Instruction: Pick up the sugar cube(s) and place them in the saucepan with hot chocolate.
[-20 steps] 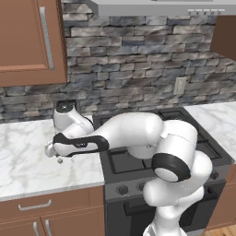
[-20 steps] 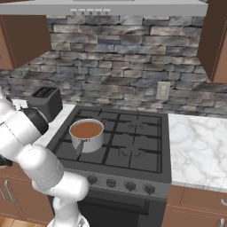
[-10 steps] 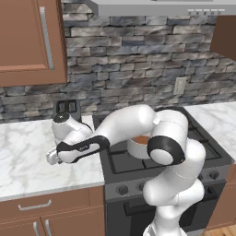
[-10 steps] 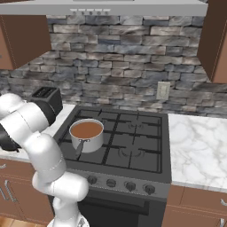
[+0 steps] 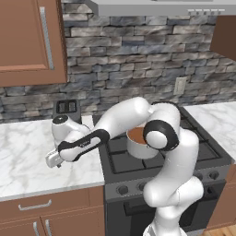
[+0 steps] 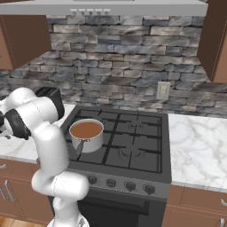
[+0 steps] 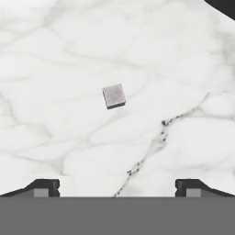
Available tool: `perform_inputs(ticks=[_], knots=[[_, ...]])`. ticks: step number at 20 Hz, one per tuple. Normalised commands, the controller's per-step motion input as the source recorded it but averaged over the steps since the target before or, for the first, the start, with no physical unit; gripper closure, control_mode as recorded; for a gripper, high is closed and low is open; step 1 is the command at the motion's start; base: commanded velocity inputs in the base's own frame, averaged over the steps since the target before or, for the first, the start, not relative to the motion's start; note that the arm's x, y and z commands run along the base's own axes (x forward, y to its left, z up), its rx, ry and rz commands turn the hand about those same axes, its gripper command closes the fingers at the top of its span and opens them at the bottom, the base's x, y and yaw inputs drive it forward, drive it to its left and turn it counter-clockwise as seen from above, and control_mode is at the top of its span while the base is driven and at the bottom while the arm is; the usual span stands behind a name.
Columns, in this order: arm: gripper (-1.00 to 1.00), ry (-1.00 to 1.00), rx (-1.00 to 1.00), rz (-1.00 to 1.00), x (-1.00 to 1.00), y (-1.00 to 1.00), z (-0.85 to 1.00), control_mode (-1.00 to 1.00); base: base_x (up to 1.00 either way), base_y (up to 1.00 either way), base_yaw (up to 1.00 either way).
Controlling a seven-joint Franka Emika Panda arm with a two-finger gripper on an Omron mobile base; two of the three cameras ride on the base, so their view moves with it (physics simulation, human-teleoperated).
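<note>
A pale grey sugar cube (image 7: pixel 114 96) lies alone on the white marble counter (image 7: pixel 69 55), straight below my hand. My gripper (image 7: pixel 117 188) hovers above it, open wide, with nothing between the two dark fingertips (image 7: pixel 43 187). Seen from the left base, the gripper (image 5: pixel 56 162) hangs just over the counter (image 5: pixel 27 152), left of the stove. The saucepan with hot chocolate (image 6: pixel 87 133) stands on the front left burner, brown liquid showing; my arm partly covers the saucepan (image 5: pixel 137 138) in the left base view.
A black two-slot toaster (image 5: pixel 67 108) stands against the stone wall behind my hand, and the toaster (image 6: pixel 51 99) sits beside the stove (image 6: pixel 128 142). A dark corner (image 7: pixel 225 7) cuts into the hand view's top right. Cabinets hang above the counter.
The elbow has swung up and over the stove while the hand sank slightly toward the counter. The saucepan and toaster have not moved.
</note>
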Motion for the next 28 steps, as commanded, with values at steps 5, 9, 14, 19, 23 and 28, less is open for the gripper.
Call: perform_inputs(ticks=[5,9,14,19,23,28], knots=[[-1.00,0.06,-0.01,0.00,0.22,0.02,-0.17,-1.00,0.00,0.00,0.00],[-1.00,0.03,0.00,0.00,0.13,0.11,-0.05,-1.00,0.00,0.00,0.00],[-1.00,0.01,0.00,0.00,0.08,0.14,-0.01,-1.00,0.00,0.00,0.00],[-1.00,0.03,0.00,0.00,0.04,0.09,-0.09,-1.00,0.00,0.00,0.00],[-1.00,0.06,0.00,0.00,0.00,0.00,-0.23,-1.00,0.00,0.00,0.00],[-1.00,0.04,-0.01,0.00,0.00,0.00,-0.23,-1.00,0.00,0.00,0.00]])
